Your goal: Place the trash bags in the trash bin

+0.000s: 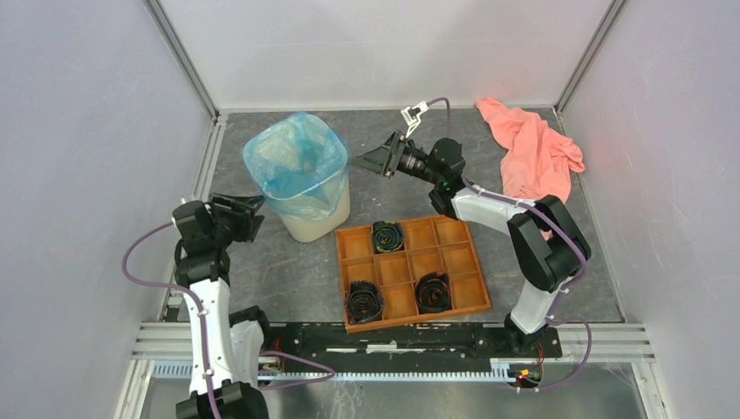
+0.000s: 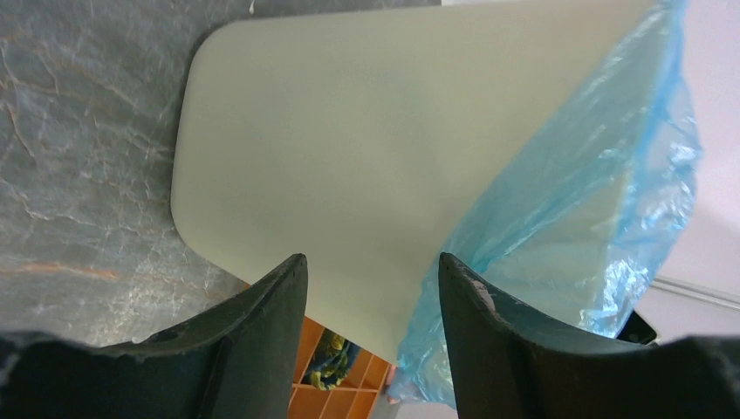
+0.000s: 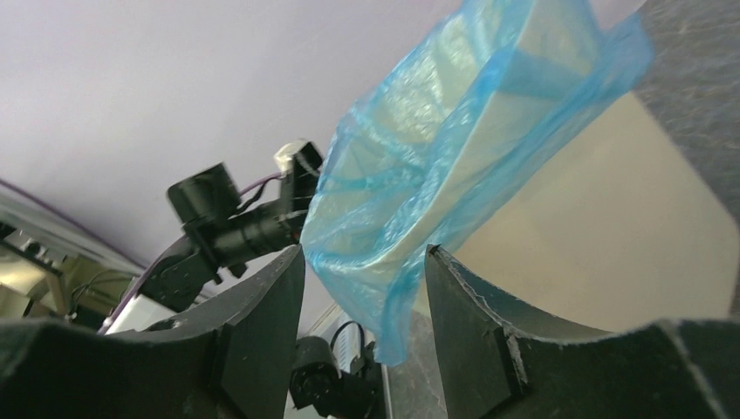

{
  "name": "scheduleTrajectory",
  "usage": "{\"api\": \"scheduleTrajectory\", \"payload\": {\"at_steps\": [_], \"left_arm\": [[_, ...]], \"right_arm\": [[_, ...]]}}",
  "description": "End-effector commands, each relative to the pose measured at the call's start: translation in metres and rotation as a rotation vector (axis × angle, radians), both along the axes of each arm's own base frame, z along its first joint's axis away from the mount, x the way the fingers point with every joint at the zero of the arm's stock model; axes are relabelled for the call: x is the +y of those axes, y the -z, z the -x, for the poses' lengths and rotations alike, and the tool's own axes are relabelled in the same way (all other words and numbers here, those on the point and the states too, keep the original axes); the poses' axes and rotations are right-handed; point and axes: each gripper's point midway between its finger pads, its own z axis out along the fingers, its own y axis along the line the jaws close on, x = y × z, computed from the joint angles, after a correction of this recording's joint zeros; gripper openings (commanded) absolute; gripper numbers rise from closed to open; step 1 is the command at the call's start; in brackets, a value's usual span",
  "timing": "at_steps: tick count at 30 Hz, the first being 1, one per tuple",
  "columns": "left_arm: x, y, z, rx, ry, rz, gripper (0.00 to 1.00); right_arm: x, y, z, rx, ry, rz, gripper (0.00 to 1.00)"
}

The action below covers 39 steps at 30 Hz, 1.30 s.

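The light-blue trash bag [image 1: 297, 161] lines the cream trash bin [image 1: 321, 223], its edge folded down over the rim. My left gripper [image 1: 259, 209] is open, just left of the bin's wall. In the left wrist view the bin's wall [image 2: 349, 148] fills the space ahead of the left gripper [image 2: 371, 271], with bag film [image 2: 593, 201] to the right. My right gripper [image 1: 358, 161] is open at the bin's right rim. In the right wrist view a hanging flap of the bag [image 3: 454, 148] dips between the open fingers of the right gripper [image 3: 365, 262], beside the bin [image 3: 602, 244].
An orange compartment tray [image 1: 417, 317] lies in front of the bin and holds three black coiled rolls [image 1: 387, 236]. A salmon-pink cloth [image 1: 532, 153] lies at the back right. White walls and metal rails enclose the grey table.
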Motion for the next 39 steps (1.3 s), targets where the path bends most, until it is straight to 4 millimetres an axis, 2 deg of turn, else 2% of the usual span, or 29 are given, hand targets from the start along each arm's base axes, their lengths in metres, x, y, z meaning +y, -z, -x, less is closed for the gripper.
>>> {"api": "scheduleTrajectory", "payload": {"at_steps": [1, 10, 13, 16, 18, 22, 25, 27, 30, 33, 39], "left_arm": [[-0.012, -0.013, -0.003, -0.083, 0.034, 0.091, 0.64], [-0.029, -0.016, -0.002, -0.166, 0.164, 0.072, 0.60], [-0.027, -0.018, -0.003, -0.170, 0.159, 0.054, 0.63], [-0.027, -0.020, -0.003, -0.170, 0.164, 0.054, 0.63], [-0.027, -0.023, -0.002, -0.170, 0.165, 0.037, 0.63], [-0.012, -0.029, 0.002, -0.142, 0.111, -0.076, 0.62], [-0.003, -0.036, 0.002, -0.130, 0.088, -0.149, 0.76], [-0.004, -0.042, 0.000, -0.141, 0.111, -0.156, 0.78], [-0.005, -0.048, -0.003, -0.149, 0.142, -0.145, 0.72], [0.004, -0.054, -0.008, -0.172, 0.136, -0.144, 0.66], [0.017, -0.068, -0.028, -0.271, 0.184, -0.074, 0.62]], "right_arm": [[0.006, 0.006, 0.020, -0.029, -0.023, -0.005, 0.56], [0.009, 0.024, 0.026, -0.036, 0.008, 0.051, 0.50], [0.009, 0.028, 0.024, -0.033, 0.024, 0.067, 0.49], [0.008, 0.035, 0.019, -0.029, 0.042, 0.087, 0.39], [0.007, 0.036, 0.016, -0.028, 0.056, 0.093, 0.28], [0.004, 0.038, 0.008, -0.027, 0.087, 0.103, 0.10], [0.003, 0.037, 0.002, -0.037, 0.100, 0.112, 0.02], [0.003, 0.037, -0.003, -0.043, 0.109, 0.125, 0.00], [0.003, 0.037, -0.009, -0.043, 0.114, 0.125, 0.00], [0.005, 0.035, -0.011, -0.048, 0.109, 0.119, 0.00], [0.008, 0.029, -0.013, -0.054, 0.098, 0.102, 0.00]]}}
